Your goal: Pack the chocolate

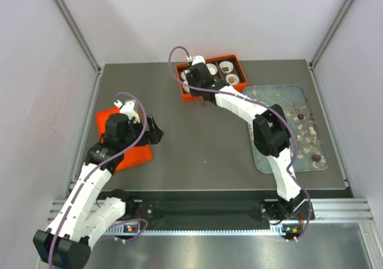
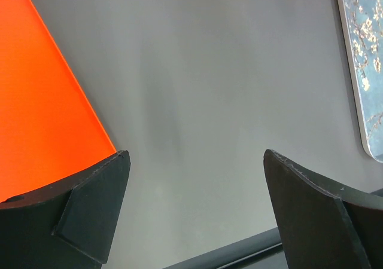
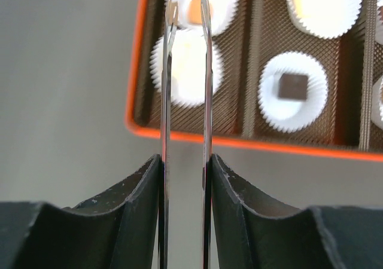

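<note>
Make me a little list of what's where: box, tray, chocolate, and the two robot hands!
box: orange, white cups inside
tray: blue-grey, flowery, on the right
chocolate: several pieces in cups; more loose on the tray
left gripper: open, empty, beside the orange lid
right gripper: shut on tweezers, tips over the cups

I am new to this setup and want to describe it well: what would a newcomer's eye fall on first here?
First, the bright orange box at the far middle of the table, its compartments holding white paper cups, several with chocolates. The right claw hangs over its left end, shut on thin metal tweezers. At the right lies a grey-blue blossom tray with a few loose chocolates.
</note>
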`<act>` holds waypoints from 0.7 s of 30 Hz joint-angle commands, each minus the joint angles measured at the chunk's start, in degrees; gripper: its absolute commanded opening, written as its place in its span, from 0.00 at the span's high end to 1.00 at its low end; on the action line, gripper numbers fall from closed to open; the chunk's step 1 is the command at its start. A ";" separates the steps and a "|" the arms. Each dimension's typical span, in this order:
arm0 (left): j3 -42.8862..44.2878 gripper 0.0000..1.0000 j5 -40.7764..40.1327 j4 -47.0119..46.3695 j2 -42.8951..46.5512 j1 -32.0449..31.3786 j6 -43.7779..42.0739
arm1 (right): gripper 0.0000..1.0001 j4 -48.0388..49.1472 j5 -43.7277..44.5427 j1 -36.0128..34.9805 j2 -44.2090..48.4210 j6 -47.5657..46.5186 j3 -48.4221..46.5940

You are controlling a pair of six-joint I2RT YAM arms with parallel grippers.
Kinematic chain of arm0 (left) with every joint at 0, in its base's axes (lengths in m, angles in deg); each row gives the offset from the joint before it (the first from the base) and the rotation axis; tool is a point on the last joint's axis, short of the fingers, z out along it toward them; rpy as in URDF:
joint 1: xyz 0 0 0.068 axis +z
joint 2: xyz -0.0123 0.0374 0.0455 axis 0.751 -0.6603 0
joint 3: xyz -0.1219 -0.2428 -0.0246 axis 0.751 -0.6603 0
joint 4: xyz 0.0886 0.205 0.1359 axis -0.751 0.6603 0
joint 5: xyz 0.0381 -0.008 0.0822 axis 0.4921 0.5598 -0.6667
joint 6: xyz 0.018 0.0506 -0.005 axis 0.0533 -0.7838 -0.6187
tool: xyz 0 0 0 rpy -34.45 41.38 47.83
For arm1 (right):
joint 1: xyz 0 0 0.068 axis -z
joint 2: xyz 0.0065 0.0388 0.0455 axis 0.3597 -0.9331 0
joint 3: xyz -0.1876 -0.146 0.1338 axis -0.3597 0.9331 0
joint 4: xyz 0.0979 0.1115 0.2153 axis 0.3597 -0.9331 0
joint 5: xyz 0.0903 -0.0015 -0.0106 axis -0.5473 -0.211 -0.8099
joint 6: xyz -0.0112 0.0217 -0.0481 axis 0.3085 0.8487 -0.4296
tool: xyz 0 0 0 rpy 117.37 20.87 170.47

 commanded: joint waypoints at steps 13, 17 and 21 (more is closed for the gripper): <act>0.14 0.03 -4.67 -1.01 3.06 0.56 0.09 | 0.63 12.33 3.10 -13.79 19.82 14.17 24.16; 0.22 0.03 -6.61 -0.22 3.85 0.56 0.61 | 0.64 12.50 3.89 -14.84 18.67 16.90 25.13; -0.04 0.03 -10.64 -0.13 5.26 0.56 1.14 | 0.63 14.17 3.80 -14.85 16.04 17.69 24.78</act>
